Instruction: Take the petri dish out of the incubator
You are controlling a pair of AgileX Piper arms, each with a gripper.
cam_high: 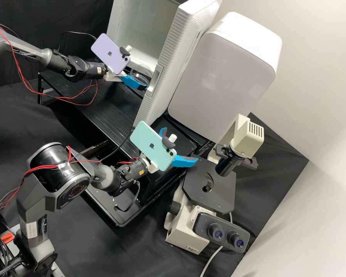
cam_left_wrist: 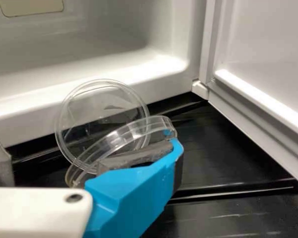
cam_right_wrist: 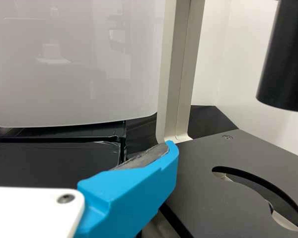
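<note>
The clear petri dish (cam_high: 139, 76) is just outside the open white incubator (cam_high: 173, 50), above the black shelf. My left gripper (cam_high: 135, 81) is open around it. In the left wrist view the petri dish (cam_left_wrist: 104, 124) sits between the blue fingers (cam_left_wrist: 139, 193), its lid tilted up and ajar from the base. The incubator's white inner ledge (cam_left_wrist: 89, 74) lies behind it. My right gripper (cam_high: 180, 148) stands open and holds nothing, lower down beside the microscope stage (cam_high: 209, 188). One of its blue fingers (cam_right_wrist: 139, 188) reaches over the edge of the microscope stage (cam_right_wrist: 228, 168).
A white box (cam_high: 227, 73) stands to the right of the incubator. The microscope (cam_high: 203, 227) with its eyepieces sits at front right, its black condenser (cam_right_wrist: 288, 54) above the stage. A black ribbed shelf (cam_high: 107, 111) runs under both arms. Red cables (cam_high: 27, 77) trail from the arms.
</note>
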